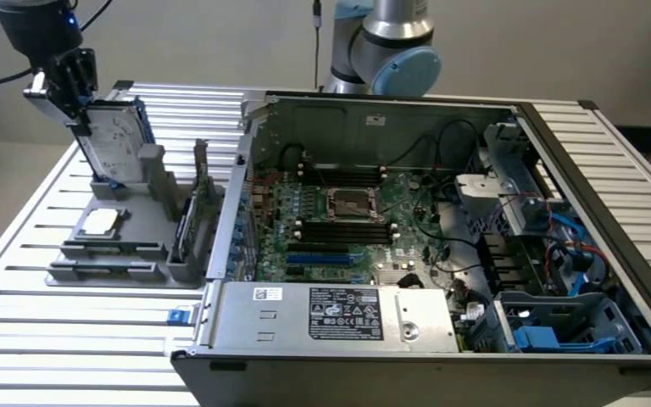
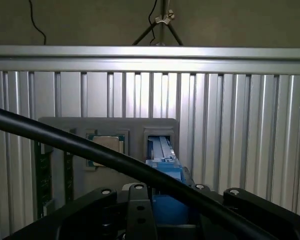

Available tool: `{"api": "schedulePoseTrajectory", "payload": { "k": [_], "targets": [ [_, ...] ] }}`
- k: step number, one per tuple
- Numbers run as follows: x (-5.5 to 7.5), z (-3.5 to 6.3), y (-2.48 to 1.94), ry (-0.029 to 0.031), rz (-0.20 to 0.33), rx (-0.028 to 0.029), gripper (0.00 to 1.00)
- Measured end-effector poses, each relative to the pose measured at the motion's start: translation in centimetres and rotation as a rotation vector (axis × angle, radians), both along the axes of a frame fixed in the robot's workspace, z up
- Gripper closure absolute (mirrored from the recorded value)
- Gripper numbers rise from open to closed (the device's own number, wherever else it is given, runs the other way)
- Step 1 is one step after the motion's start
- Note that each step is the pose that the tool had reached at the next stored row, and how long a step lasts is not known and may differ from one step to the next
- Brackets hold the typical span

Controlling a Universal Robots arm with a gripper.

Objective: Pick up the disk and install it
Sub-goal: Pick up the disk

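Grips the disk point(image 1: 113, 144) by its upper edge, fingers point(image 1: 75, 85) clenched on it, at ten o'clock in the exterior view. Holds it upright, white-labelled face in sight, blue-framed lower end down at the grey holder point(image 1: 133, 250) on the slatted bench point(image 1: 54, 331). Not yet clear of the slot. Hangs at nine o'clock of the open computer case point(image 1: 371, 123), apart from it. Shows edge-on in the wrist view, blue carrier behind a black cable point(image 2: 65, 142), with the small silver chip point(image 2: 107, 145) just beside, lying in the holder.
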State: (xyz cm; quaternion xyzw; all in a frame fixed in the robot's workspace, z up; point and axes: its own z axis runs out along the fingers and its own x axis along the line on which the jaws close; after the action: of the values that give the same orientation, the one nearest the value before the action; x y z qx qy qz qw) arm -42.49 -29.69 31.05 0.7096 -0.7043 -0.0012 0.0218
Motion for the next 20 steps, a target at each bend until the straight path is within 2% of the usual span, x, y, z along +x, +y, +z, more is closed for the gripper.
{"api": "schedulePoseTrajectory", "payload": {
  "k": [9,15,20],
  "targets": [
    [0.0,3.99,0.20,-0.0019,0.000,0.0000,0.67],
    [0.0,6.13,0.23,-0.0068,0.000,0.0000,0.67],
    [0.5,8.07,0.22,-0.0074,0.000,-0.0001,0.67]
  ]
}}
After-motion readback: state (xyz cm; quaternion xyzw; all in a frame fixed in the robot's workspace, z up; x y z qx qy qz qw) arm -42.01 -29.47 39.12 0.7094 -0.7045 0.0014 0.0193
